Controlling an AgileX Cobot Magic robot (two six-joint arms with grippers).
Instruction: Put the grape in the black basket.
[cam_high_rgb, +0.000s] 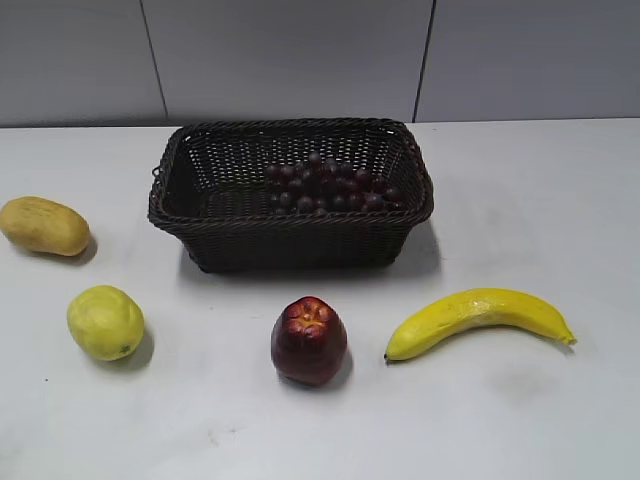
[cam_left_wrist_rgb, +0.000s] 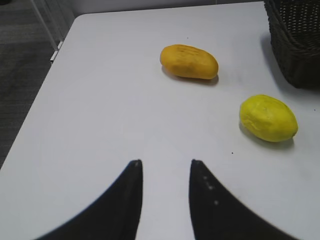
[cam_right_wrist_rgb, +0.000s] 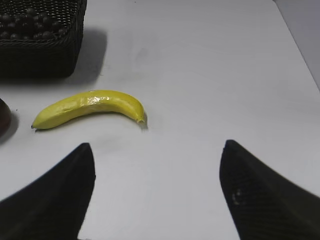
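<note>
grape (cam_high_rgb: 330, 187) inside black basket (cam_high_rgb: 290, 238); right claw (cam_right_wrist_rgb: 157, 172) wide apart.

Black, curved, tapering jaws — matte, faintly speckled.

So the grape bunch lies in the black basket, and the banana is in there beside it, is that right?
Not quite. The grape bunch is in the black basket, but the banana lies on the table in front of it, as the exterior view shows.
</note>
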